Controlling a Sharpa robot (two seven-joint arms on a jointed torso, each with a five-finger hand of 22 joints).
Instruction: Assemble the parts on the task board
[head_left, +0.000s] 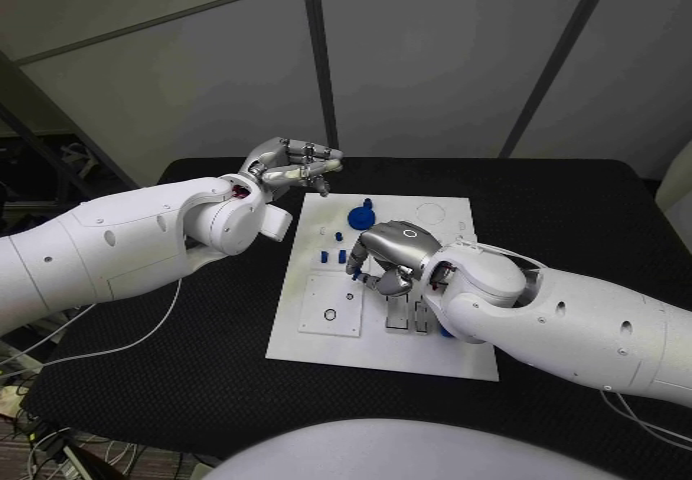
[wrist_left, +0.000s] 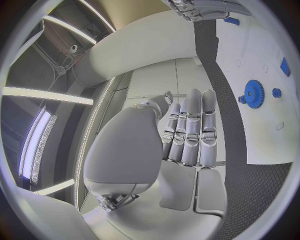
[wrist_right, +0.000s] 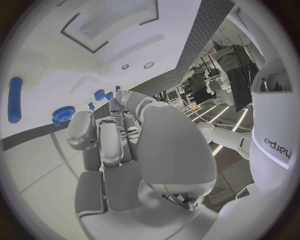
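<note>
The white task board (head_left: 459, 216) lies in the middle of the black table. A blue gear (head_left: 364, 212) stands at its far side, also seen as the blue gear (wrist_left: 254, 93) and the blue gear (wrist_right: 62, 112). Small blue pegs (head_left: 333, 257) stand left of the board's centre. My right hand (head_left: 387, 256) hovers low over the middle of the board, fingers curled down beside the pegs (wrist_right: 100, 94); whether it pinches one is hidden. My left hand (head_left: 296, 163) is raised off the board's far left corner, fingers (wrist_left: 190, 127) straight and side by side, holding nothing.
Grey blocks (head_left: 408, 312) sit on the near part of the board under my right forearm. A flat white insert with a hole (head_left: 330, 306) lies at the near left. A long blue piece (wrist_right: 15, 92) lies further along the board. Black table (head_left: 577, 190) surrounds it.
</note>
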